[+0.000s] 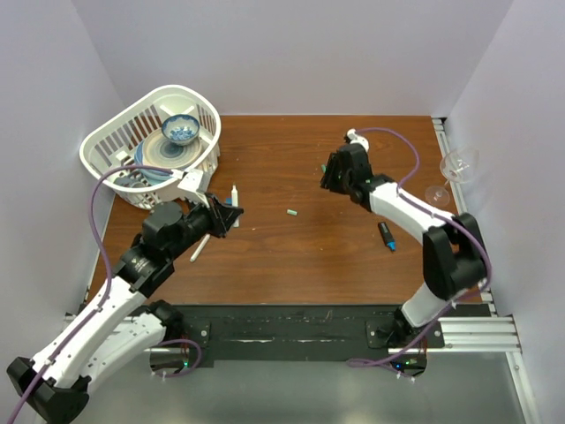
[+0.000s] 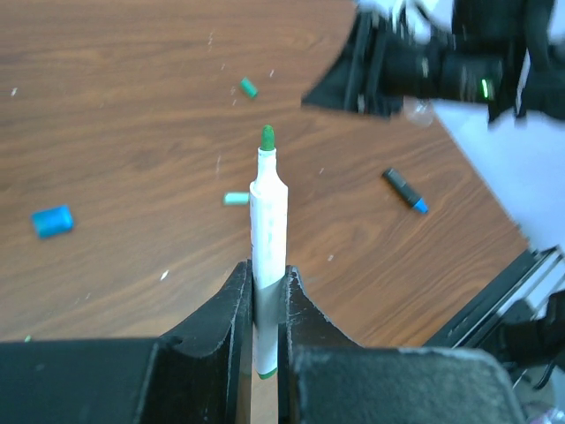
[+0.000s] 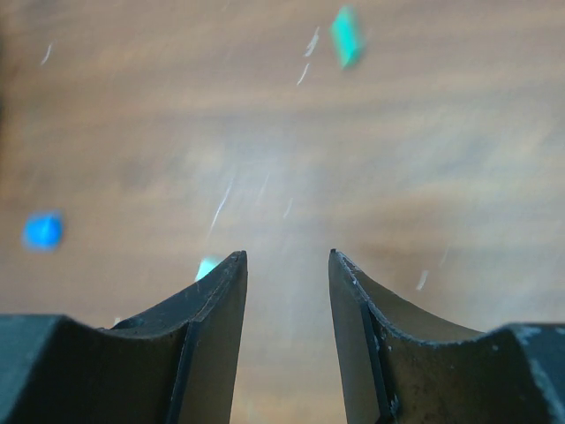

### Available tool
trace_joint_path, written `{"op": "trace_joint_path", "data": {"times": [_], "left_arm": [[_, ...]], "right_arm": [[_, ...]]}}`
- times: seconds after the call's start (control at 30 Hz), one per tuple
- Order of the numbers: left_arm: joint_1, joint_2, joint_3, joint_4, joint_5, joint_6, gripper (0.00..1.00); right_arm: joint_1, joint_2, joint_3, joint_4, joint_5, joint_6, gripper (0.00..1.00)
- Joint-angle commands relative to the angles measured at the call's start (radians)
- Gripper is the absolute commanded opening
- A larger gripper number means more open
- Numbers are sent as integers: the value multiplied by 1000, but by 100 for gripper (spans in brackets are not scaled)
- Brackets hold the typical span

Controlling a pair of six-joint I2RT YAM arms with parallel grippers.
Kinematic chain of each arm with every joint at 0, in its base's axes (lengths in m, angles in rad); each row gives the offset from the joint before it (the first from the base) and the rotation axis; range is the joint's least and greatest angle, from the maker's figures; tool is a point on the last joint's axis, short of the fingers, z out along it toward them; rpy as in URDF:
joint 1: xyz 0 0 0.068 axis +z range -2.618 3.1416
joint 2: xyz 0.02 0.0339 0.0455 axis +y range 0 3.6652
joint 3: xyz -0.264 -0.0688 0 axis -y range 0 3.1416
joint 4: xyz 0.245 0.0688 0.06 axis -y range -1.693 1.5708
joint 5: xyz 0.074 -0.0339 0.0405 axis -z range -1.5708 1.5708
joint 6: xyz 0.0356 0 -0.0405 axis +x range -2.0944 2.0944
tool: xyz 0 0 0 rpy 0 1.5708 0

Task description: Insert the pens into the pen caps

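**Top view.** My left pincer (image 1: 229,215) is over the left middle of the worktop (image 1: 291,265), just in front of the basket (image 1: 106,150). A white pen (image 1: 234,195) stands out at its tip. A second pen (image 1: 200,247) lies on the wood beneath that arm. A pale green cap (image 1: 291,212) lies loose mid-worktop, between my two arms. My right pincer (image 1: 331,172) hangs further back on the right, apart from that cap. A dark marker (image 1: 387,236) lies near the right arm.

**Left wrist view.** The jaws are closed tight on the pen's white barrel, low down. Its green tip points away from me, bare. The pale green cap sits just left of the barrel in this view. Beyond it a darker green cap (image 2: 249,87) lies close to my right arm. The blue cap (image 2: 51,221) is well off to the left, and the dark marker, with a blue end, is off to the right.

**Right wrist view** (blurred). My right pincer's jaws stand roughly half apart with nothing between them. One of the green caps (image 3: 347,35) lies ahead; I cannot tell which. The blue cap is to the left. A teal scrap shows behind the left finger, unidentifiable.

**Step in hand (judgement).** The pen is secured but no cap has been taken yet. The tip is green, so I take a green cap to be the match. The next move calls for lowering my right pincer squarely over one, gripping it with its mouth left free, then lining that mouth up with the pen tip.
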Motion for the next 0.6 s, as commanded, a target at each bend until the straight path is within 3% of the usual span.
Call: {"op": "trace_joint_path", "data": {"times": [0.0, 0.3, 0.57], "left_arm": [[4, -33, 9, -138, -11, 108, 0], [4, -101, -8, -146, -24, 102, 0], [4, -119, -12, -137, -25, 102, 0]], "right_arm": [[-75, 185, 208, 19, 35, -76, 46], [-146, 518, 502, -36, -14, -119, 45], [-162, 631, 576, -8, -167, -152, 45]]}}
